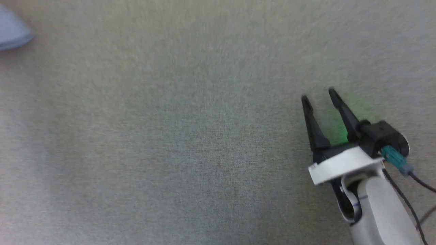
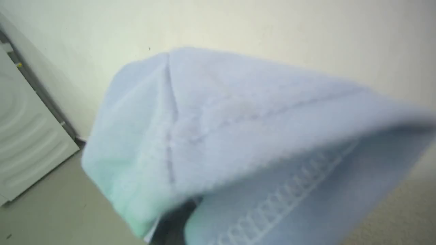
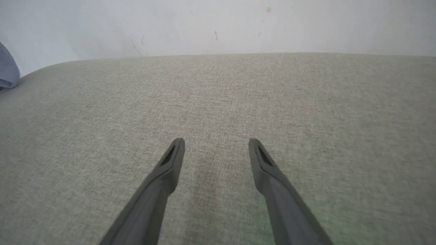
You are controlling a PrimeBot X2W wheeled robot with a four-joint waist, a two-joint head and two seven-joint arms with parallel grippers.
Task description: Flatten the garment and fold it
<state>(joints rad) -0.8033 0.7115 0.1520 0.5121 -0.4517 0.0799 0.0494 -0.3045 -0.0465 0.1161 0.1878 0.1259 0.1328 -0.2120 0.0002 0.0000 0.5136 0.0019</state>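
The garment (image 2: 238, 129), light blue with a stitched hem, rises in a blurred bunch right in front of the left wrist camera and covers my left gripper's fingers. A dark bit of one finger (image 2: 173, 223) shows under the cloth, which looks pinched there. One corner of the garment (image 1: 12, 32) lies at the top left of the head view, and an edge of the garment (image 3: 6, 71) shows far left in the right wrist view. My right gripper (image 1: 318, 95) hovers open over bare surface at the lower right, the same gripper (image 3: 216, 141) holding nothing.
A grey-green woven surface (image 1: 170, 136) spreads under everything. It ends at a white wall (image 3: 218, 23). In the left wrist view a white ribbed panel (image 2: 27, 136) stands at the left, by a strip of floor.
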